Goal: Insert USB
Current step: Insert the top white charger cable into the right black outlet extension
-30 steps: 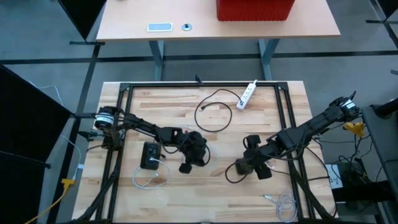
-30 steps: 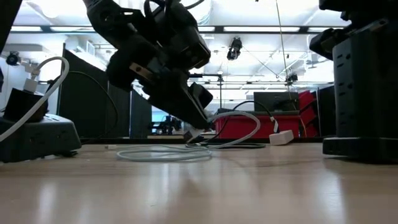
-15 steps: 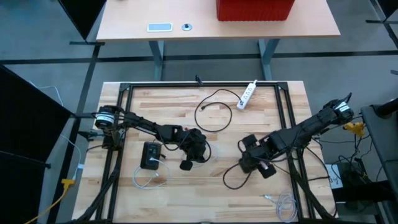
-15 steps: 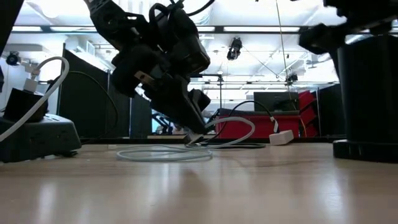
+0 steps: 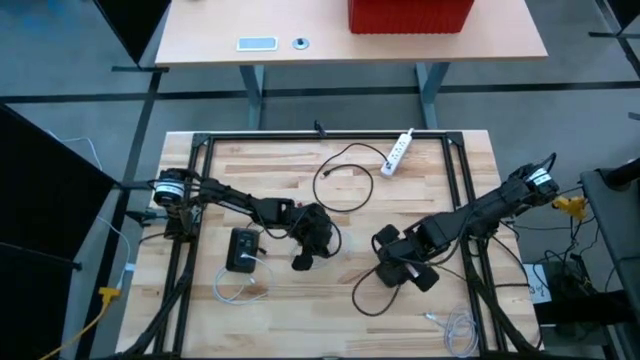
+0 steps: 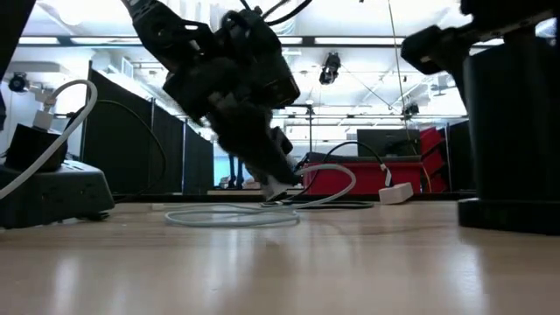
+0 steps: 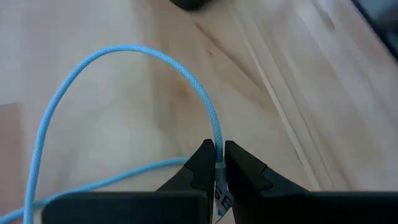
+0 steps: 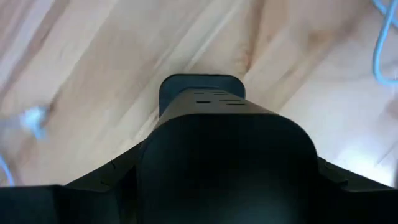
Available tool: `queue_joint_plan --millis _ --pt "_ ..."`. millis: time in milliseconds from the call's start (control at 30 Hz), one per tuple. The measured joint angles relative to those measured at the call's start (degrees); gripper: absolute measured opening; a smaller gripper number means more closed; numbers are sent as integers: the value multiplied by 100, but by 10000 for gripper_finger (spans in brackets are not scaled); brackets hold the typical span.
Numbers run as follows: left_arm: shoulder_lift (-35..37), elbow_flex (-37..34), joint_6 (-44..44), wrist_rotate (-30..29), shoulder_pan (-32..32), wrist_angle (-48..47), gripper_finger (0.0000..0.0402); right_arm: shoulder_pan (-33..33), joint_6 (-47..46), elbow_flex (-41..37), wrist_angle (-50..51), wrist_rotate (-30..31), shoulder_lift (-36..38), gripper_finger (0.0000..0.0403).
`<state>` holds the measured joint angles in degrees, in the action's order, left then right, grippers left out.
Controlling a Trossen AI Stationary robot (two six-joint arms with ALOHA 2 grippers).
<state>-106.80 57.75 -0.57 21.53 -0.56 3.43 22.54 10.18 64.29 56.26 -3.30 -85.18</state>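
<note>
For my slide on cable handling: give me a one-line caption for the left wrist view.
Left gripper shut on the light blue cable, which loops over the wooden table.

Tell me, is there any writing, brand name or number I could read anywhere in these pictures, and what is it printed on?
None can be read for certain.
White plug pinched in the left gripper, at the end of the light blue cable: a few dark printed characters, partly hidden by the fingers, not legible.
Black block held in the right gripper: only small slots, no lettering.
White power strip, red box: no visible text.
</note>
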Motion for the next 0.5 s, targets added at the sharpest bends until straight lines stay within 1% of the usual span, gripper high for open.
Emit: queue_joint_plan --millis 67,133,200,267,400,500 --pt "0 5 464 -5 90 191 15 -19 -472 -33 -48 93 13 263" --pt "0 5 834 -60 152 307 15 -15 -678 -47 -52 141 38 263" --pt "0 3 1303 -304 162 314 15 -16 -984 -46 -63 179 52 263" --pt "0 3 1924 -566 182 300 15 -18 -1314 -44 -31 202 96 263" --pt "0 3 3154 -773 220 220 15 -25 -1827 -42 83 234 200 263" --pt "0 3 4121 -761 216 254 15 -26 -2115 -31 81 247 225 263"
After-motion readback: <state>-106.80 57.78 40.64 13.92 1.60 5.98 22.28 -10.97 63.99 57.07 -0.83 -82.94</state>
